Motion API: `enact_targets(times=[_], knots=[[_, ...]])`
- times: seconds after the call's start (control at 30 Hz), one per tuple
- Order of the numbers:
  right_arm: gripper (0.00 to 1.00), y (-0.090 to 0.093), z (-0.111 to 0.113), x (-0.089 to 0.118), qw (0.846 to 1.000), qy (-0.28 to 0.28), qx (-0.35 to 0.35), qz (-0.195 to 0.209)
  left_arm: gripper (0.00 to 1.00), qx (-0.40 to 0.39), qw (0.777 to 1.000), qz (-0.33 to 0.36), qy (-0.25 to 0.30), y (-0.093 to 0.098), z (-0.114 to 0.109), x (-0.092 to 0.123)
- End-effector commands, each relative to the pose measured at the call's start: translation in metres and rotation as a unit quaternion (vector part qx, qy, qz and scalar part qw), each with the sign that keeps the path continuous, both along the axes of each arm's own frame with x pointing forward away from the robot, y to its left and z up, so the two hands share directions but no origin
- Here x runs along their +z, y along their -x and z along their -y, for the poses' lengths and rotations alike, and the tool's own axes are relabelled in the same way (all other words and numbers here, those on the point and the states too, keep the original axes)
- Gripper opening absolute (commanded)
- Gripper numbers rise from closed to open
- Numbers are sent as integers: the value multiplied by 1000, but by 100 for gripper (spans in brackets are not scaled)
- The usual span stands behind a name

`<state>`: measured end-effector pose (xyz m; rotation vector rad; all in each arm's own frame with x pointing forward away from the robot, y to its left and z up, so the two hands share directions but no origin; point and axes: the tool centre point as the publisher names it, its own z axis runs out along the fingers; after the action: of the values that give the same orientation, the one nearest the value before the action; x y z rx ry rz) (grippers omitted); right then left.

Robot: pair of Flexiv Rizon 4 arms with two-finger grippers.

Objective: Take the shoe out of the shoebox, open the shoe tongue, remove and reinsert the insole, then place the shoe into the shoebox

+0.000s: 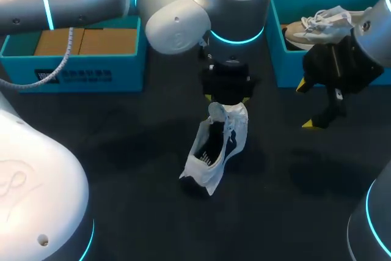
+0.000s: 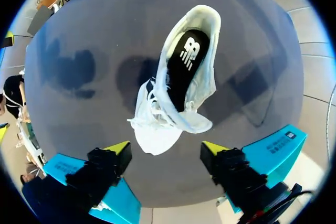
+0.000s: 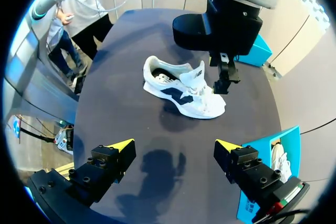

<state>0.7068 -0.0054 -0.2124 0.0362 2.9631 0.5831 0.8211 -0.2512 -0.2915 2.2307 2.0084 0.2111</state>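
White shoe lies mid-table, our left gripper spread wide above it. At ten o'clock a teal box holds brown cardboard; at two o'clock our right gripper gapes wide beside a second box holding a beige shoe.

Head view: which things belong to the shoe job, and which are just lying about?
Job: white shoe, its black insole, left pincer, right pincer, both open; the shoebox, either left teal box or right teal box, unclear which.
Lying about: beige shoe in the right box, brown cardboard in the left box.
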Motion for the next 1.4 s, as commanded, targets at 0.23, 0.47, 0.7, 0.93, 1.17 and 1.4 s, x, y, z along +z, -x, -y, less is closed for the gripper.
enact_targets(times=[0.23, 0.47, 0.7, 0.93, 1.17, 1.4], knots=[[100, 0, -1, -1, 1000, 1, 0, 0, 40, -9, 1000, -16, -8, 2, -4, -8], [100, 0, -1, -1, 1000, 1, 0, 0, 36, -18, 999, -28, -12, 10, -12, -7], [100, 0, -1, -1, 1000, 1, 0, 0, 30, -18, 999, -48, -6, 26, -17, -12], [100, 0, -1, -1, 1000, 1, 0, 0, 28, -11, 998, -68, -7, 39, -22, -22], [100, 0, -1, -1, 1000, 1, 0, 0, 27, -20, 997, -78, -14, 56, -24, -29], [100, 0, -1, -1, 1000, 1, 0, 0, 29, -18, 997, -70, -10, 52, -24, -17]])
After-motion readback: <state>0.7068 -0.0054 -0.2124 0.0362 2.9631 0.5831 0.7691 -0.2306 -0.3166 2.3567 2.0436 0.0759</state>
